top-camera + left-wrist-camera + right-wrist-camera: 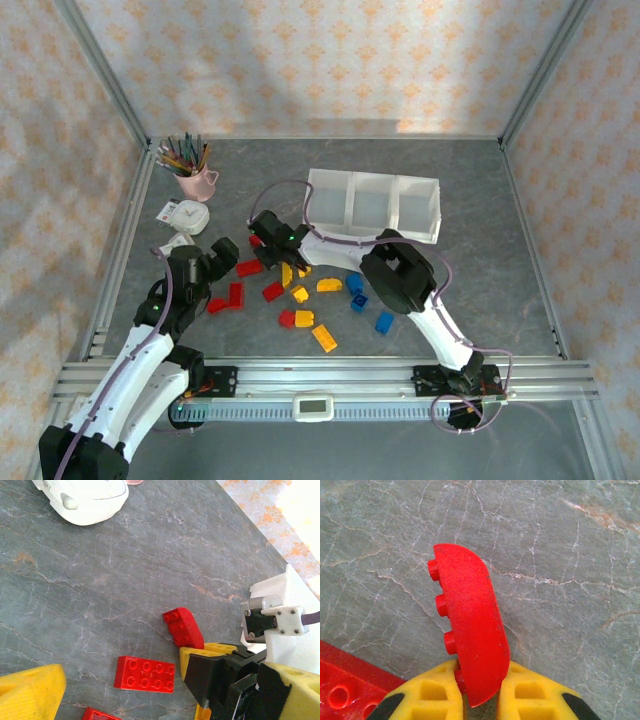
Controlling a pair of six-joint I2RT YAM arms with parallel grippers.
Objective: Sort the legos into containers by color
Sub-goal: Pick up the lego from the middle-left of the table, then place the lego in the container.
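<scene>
Far left, back: pink mug (197, 181) of coloured pencils (182, 155), upright on the grey table (480, 260). Just in front of it: white clock (192, 213). Next: left claw (222, 252), jaws spread wide, holding nothing, poised over the left edge of the brick scatter. Beneath and beside it: red bricks (236, 294), several, loose on the table; one flat red brick (145, 674) lies studs up. Next: right claw (481, 692), reaching across from the right arm, its yellow fingers (427, 697) clamped shut on the lower end of a curved red brick (472, 635), which stands on edge with its studs facing left; whether it rests on the table or hangs just clear of it cannot be told. Centre, near side: yellow bricks (325, 337), a handful, mixed among the red ones. Right of those: blue bricks (384, 322), a few, close together. Back, right of centre: white tray (372, 205) of three joined bins, set just behind the scatter, with the right arm passing in front of it.
</scene>
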